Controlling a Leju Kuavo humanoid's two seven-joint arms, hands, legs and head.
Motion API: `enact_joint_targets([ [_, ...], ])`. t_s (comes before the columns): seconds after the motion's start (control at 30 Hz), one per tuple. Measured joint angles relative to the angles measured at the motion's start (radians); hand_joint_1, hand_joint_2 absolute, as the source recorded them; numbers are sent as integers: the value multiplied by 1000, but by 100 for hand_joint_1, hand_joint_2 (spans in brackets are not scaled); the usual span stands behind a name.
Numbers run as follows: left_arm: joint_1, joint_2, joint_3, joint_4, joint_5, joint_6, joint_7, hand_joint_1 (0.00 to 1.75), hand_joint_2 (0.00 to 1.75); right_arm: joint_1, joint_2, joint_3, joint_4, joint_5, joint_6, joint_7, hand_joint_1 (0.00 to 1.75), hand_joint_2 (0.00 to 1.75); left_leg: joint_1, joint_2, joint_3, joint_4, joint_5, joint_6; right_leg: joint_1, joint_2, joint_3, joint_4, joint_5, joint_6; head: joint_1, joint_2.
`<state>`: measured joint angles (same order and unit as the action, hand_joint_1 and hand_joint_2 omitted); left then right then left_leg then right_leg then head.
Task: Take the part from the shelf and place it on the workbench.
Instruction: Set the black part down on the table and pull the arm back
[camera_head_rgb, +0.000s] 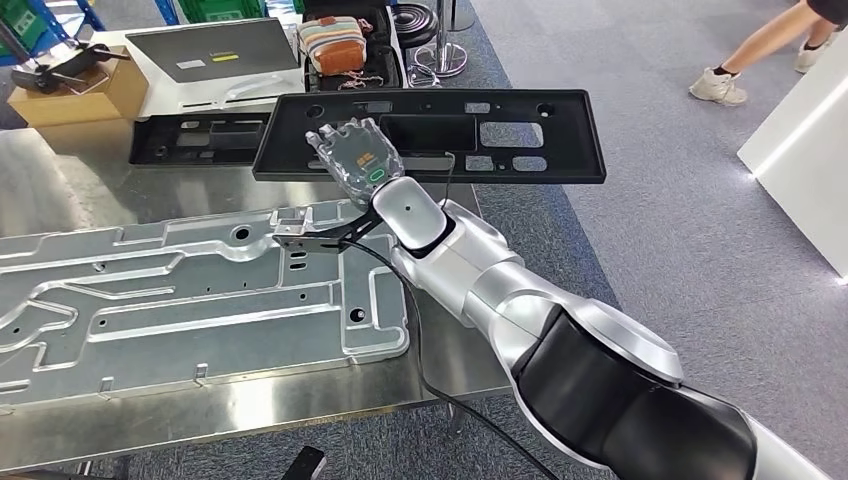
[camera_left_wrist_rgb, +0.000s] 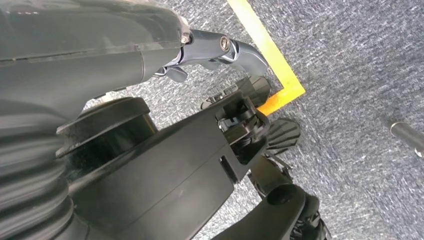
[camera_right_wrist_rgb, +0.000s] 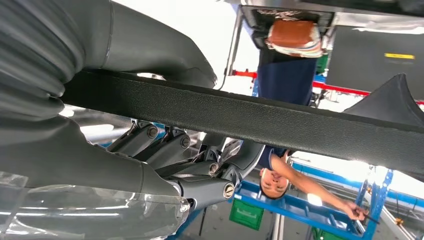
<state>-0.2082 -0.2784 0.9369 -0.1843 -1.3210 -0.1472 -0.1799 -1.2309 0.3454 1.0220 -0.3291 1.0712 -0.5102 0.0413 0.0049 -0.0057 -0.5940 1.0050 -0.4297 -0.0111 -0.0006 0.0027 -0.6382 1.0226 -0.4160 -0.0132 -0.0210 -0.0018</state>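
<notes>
The black plastic panel (camera_head_rgb: 430, 135) is up in the air over the far end of the steel workbench (camera_head_rgb: 60, 180), gripped along its near edge by the right hand (camera_head_rgb: 355, 160), thumb on one side and fingers on the other, as the right wrist view shows (camera_right_wrist_rgb: 250, 117). Just behind the panel on the bench there's a second black panel (camera_head_rgb: 200, 138). Nearer than the held panel lies a big grey metal plate (camera_head_rgb: 190, 300). Beyond it sit a cardboard box (camera_head_rgb: 75, 95) and a striped pouch (camera_head_rgb: 332, 45). The left hand (camera_left_wrist_rgb: 220, 52) hangs over grey carpet with a yellow line (camera_left_wrist_rgb: 270, 55), holding nothing, fingers curled in.
</notes>
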Motion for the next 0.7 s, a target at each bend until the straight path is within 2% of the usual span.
enact_joint_targets([
  [0.13, 7, -6, -9, 0, -6, 3, -3, 0, 175, 3, 1, 39, -21, -34, -3, 12, 175, 175, 0, 0, 0, 0, 0, 0, 0, 0, 0, 0, 0, 0, 0, 0],
  [0.27, 13, -12, -14, 0, -10, 15, 8, 0, 175, -8, 2, 78, -26, -40, 17, 65, 175, 175, 0, 0, 0, 0, 0, 0, 0, 0, 0, 0, 0, 0, 0, 0],
  [0.43, 15, -14, -20, 0, -25, 20, 17, 0, 175, -85, 2, 115, -34, -55, 50, 142, 175, 175, 0, 0, 0, 0, 0, 0, 0, 0, 0, 0, 1, 1, 0, 0],
  [0.7, 5, -13, -42, 0, -39, -3, -1, 0, 175, -231, 2, 116, -62, -143, 26, 104, 175, 175, 0, 0, 0, 0, 0, 0, 0, 0, 0, 0, 1, 1, 0, 0],
])
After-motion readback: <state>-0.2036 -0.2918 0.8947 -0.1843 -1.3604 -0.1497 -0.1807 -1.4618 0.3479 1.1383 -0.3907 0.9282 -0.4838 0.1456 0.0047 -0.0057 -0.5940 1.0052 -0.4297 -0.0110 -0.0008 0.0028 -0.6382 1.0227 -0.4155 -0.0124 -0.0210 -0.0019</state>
